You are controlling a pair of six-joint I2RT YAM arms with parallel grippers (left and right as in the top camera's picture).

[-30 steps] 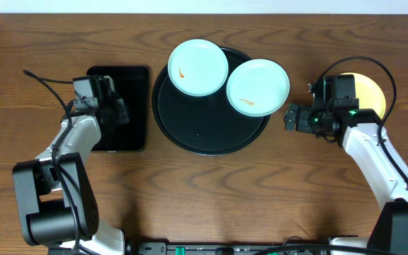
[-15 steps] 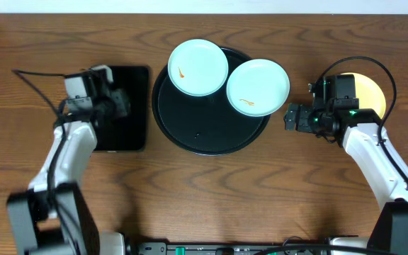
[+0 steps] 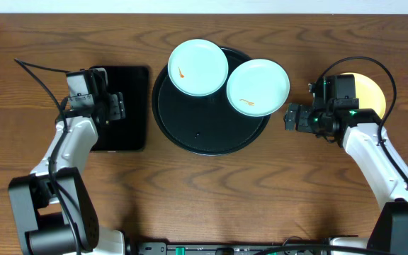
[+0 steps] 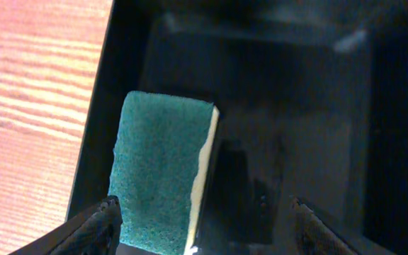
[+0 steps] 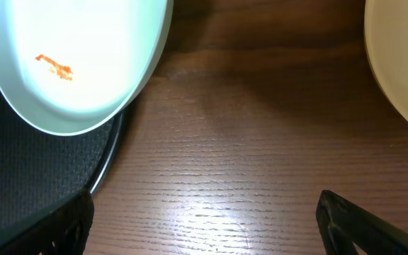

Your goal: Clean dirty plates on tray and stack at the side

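Two pale turquoise plates sit on the round black tray (image 3: pixel 190 131): one (image 3: pixel 198 67) on its far rim, the other (image 3: pixel 258 86) over its right rim. Each carries an orange smear (image 5: pixel 54 66). A pale yellow plate (image 3: pixel 371 92) lies on the table at the right, partly hidden by my right arm. My right gripper (image 3: pixel 289 117) is open over bare wood between the right turquoise plate (image 5: pixel 69 57) and the yellow plate (image 5: pixel 402 64). My left gripper (image 4: pixel 204 223) is open over a green sponge (image 4: pixel 163 170).
The sponge has a yellow side and lies in the left half of a rectangular black tray (image 3: pixel 129 78), left of the round tray. The left gripper (image 3: pixel 112 110) hides it in the overhead view. A cable (image 3: pixel 41 74) loops off the left arm.
My left gripper has gone from shut to open over the rectangular tray, and its arm has shifted a little left and back. The right arm and the plates have not moved.
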